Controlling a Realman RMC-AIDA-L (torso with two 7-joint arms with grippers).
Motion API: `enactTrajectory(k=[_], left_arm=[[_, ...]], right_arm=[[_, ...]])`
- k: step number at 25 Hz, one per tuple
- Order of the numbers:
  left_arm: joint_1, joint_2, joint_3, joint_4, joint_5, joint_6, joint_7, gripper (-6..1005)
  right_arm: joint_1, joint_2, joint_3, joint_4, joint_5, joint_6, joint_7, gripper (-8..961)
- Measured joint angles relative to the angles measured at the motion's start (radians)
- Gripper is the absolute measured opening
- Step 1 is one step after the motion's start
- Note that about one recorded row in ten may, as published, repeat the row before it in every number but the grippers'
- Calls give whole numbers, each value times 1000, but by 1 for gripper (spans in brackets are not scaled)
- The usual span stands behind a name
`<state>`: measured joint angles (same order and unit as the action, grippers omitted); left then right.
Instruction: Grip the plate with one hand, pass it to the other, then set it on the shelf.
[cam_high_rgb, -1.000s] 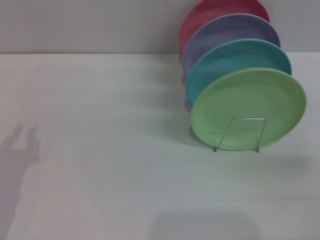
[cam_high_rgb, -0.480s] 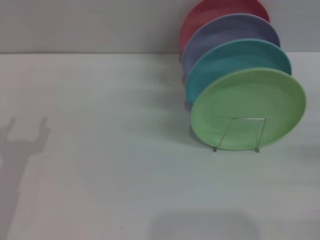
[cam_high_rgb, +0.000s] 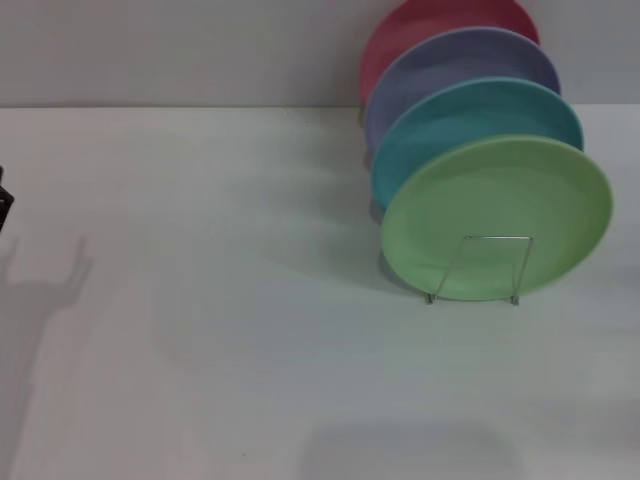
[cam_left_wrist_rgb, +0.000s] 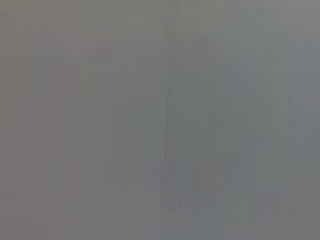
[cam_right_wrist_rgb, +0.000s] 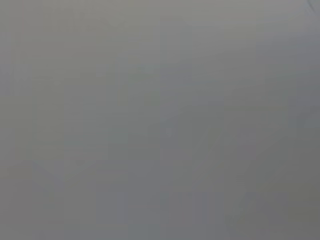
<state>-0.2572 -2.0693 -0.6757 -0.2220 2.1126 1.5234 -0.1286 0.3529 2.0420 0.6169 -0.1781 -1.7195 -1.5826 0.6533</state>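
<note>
Only a small sliver of the robot shows: the left gripper (cam_high_rgb: 3, 205), at the nine o'clock edge of the head view, is a black, angular, hard-edged tip. No markings, cables or screws can be made out. Both wrist views show flat grey.

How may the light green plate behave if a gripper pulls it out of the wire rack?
The light green plate looks rigid, so it should probably keep its shape. Its matte surface may grip fairly well, but the thin rim offers little hold. It stands on edge in the wire rack, close before the turquoise plate, so it could tip or roll.
</note>
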Motion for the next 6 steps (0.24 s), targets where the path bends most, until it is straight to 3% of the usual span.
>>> enactTrajectory(k=[6], left_arm=[[-17, 1, 6, -1, 5, -16, -5, 862]], right_arm=[[0, 10, 1, 3, 19, 9, -7, 666]])
